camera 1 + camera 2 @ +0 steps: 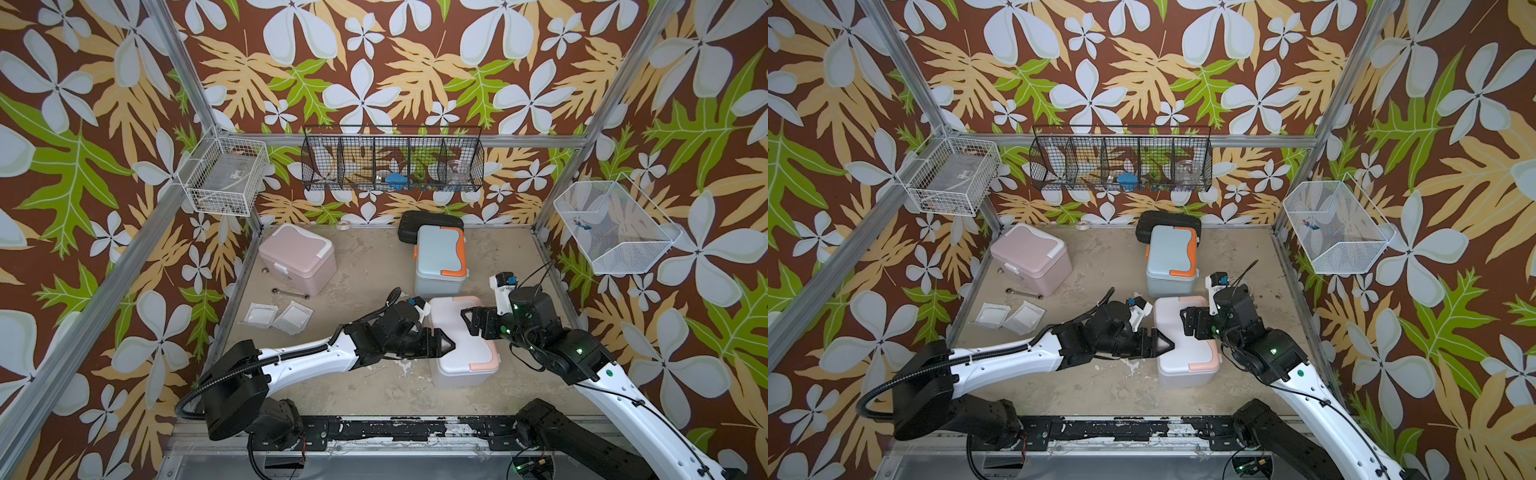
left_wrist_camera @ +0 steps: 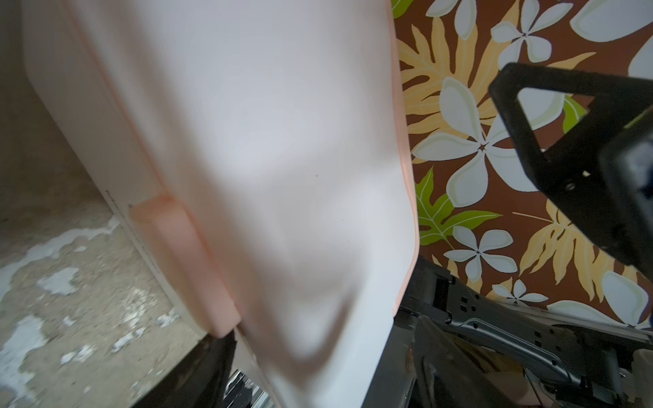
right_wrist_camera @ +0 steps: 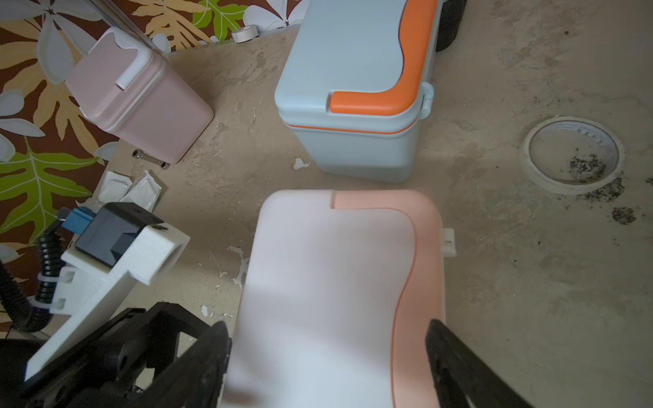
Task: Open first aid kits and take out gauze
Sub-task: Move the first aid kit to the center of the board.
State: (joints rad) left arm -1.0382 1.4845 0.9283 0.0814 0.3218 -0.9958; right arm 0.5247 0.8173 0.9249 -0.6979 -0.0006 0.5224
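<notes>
White kit (image 1: 465, 353): peach trim, lid shut, standing on the tabletop (image 1: 365, 257) directly between the left tool (image 1: 448, 344) and the right tool (image 1: 468, 322).
Left tool: jaws spread wide at the near edge of the lid, grasping nothing; contact with the lid not clear.
Right tool: jaws spread, poised over the lid from the opposite side, empty.
Blue kit (image 1: 438, 253): orange trim, lid shut, just beyond both tools, close behind the white kit.
Pink kit (image 1: 297, 253): white trim, lid shut, well beyond the left tool, toward the back corner.
Gauze packets (image 1: 261, 313): two counted, flat and side by side on the tabletop, outward of the left tool beside its arm, apart from every kit.
Kits counted: three, none open.
Done so far: judged partway, with two packets lying out.
Step in hand: probably opening the white kit.
Left to do: lids to raise, gauze to lift out; contents hidden, amount unknown.
Other things: one flat black case (image 1: 430, 220) behind the blue kit; one tape roll (image 3: 570, 153) outward of the right tool.
</notes>
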